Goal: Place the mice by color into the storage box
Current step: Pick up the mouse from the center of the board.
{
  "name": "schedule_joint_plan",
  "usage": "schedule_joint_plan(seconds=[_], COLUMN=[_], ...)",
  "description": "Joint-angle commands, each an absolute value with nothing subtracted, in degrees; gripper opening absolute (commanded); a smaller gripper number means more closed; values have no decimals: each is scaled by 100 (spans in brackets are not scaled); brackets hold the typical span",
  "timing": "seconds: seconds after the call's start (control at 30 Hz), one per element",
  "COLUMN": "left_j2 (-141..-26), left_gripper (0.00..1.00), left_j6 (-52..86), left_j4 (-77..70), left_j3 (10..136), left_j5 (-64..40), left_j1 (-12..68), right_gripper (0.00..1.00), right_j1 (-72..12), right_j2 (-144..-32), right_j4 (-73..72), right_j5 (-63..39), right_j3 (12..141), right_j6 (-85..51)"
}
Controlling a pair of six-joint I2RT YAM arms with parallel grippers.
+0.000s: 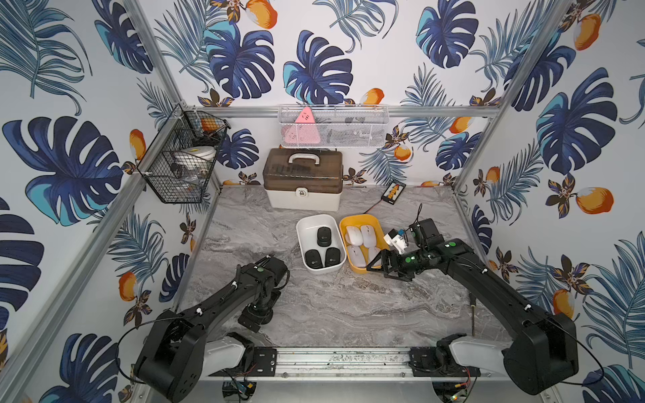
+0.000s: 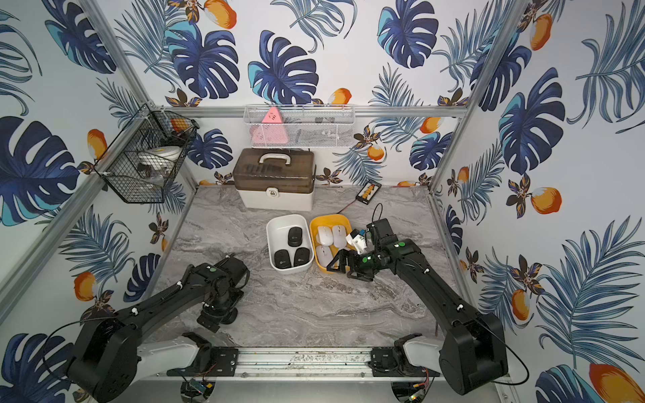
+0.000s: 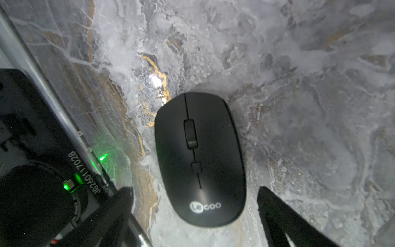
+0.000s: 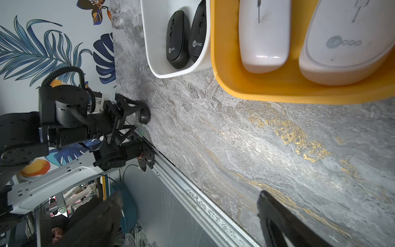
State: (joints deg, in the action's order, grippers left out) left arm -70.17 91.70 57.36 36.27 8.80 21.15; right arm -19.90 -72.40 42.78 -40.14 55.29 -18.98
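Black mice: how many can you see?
4 black mice: three in the white bin, one behind two side-by-side; the fourth on the tabletop under the left end effector.

"Lecoo" in white on the black mouse [image 3: 199,158]; "JG260117028" on the black arm housing [image 3: 85,171] beside it; "Lecoo" in grey on a white mouse [image 4: 346,42], and in white on two black mice [image 4: 177,40] [image 4: 198,34]

Three matte black rounded-oval mice [image 1: 324,236] lie flat in the white plastic tub [image 1: 310,225]. Four slim glossy white mice [image 1: 367,234] fill the yellow plastic tub [image 1: 359,218] just beside it. A fourth black mouse [image 3: 199,158] (white logo facing up) rests flat on the grey marble tabletop [image 3: 299,64].
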Motion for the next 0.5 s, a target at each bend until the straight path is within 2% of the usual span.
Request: schedule_joint_plan(seconds=[0.0, 0.13, 0.47], left_j2=[-7124, -7216, -7211], left_gripper=[96, 93, 78], left_j6=[9209, 9042, 8628], left_j4=[5502, 5226, 4896], left_j3=[3595, 3537, 3413], left_j5=[974, 989, 774], left_j1=[2033, 1859, 1538], right_gripper=[100, 100, 100], right_j1=[-1997, -1998, -2001], right_j2=[-7258, -7243, -7262], right_j4=[4174, 4168, 4150], right_j5=[-4078, -4072, -4043], right_j3=[5543, 5511, 5504], right_j6=[-1873, -1872, -1883])
